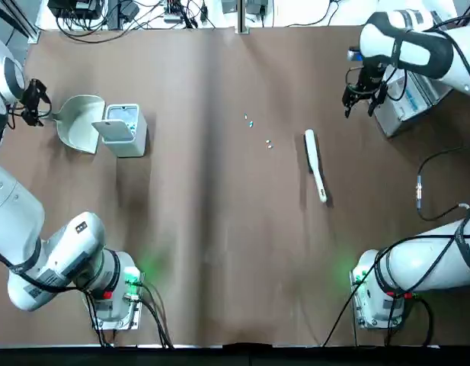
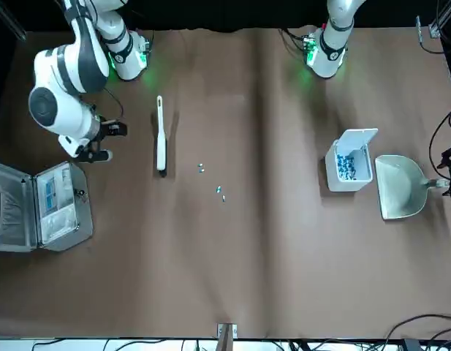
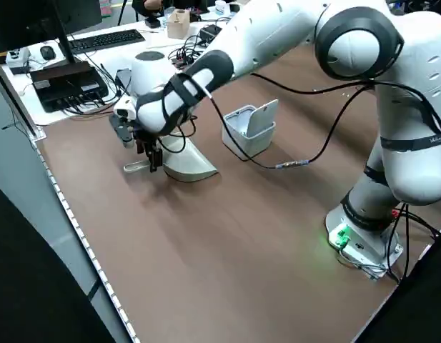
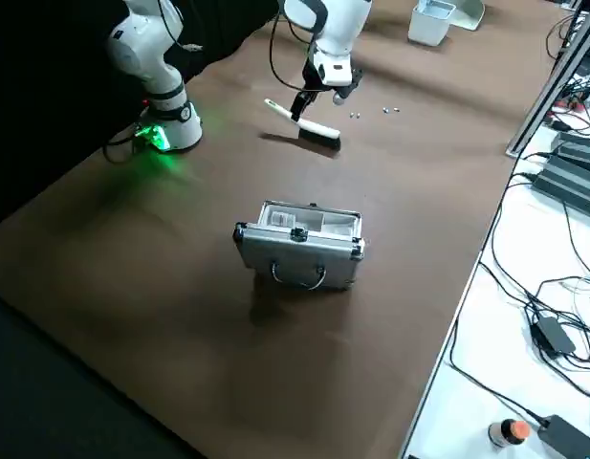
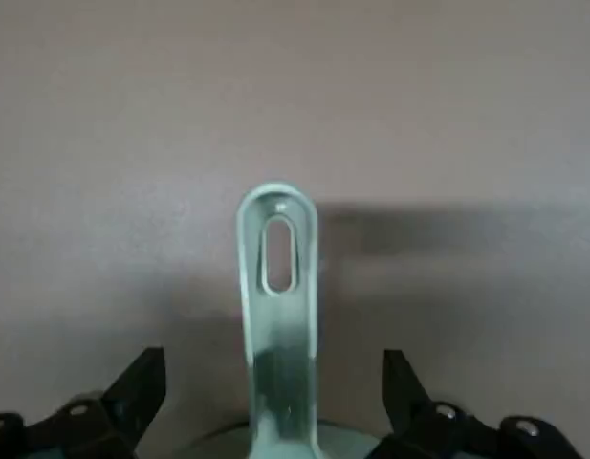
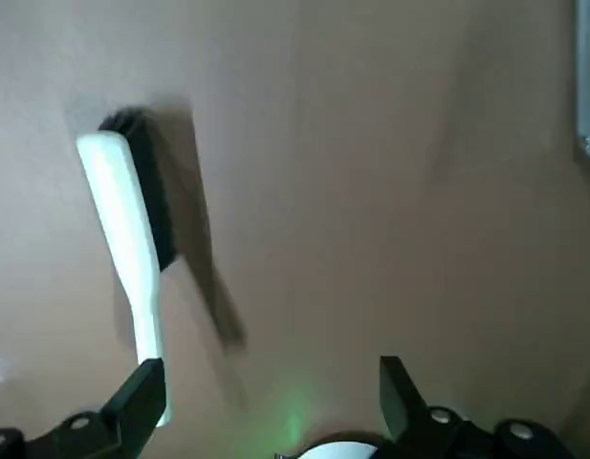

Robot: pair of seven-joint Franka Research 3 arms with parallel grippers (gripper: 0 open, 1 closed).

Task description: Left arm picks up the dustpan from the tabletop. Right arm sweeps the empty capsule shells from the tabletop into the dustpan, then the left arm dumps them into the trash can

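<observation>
Left gripper lined up over the dustpan handle, nothing grabbed yet.

The left gripper [image 5: 275, 382] hangs spread wide with the dustpan [image 1: 78, 122] handle lying between its fingers [image 5: 142, 387], not touching either one. The dustpan is a pale cream scoop, flat on the bench [image 1: 219, 252], with a slotted hole at the handle tip. Just beside it is the trash can [image 2: 349, 168], flap up, blue bits inside. The right gripper [image 1: 364, 95] hovers released near the white brush [image 1: 315, 164], with the capsule shells [image 1: 257, 130] mid-bench. An open silver case [image 2: 42, 205] sits at the edge.
</observation>
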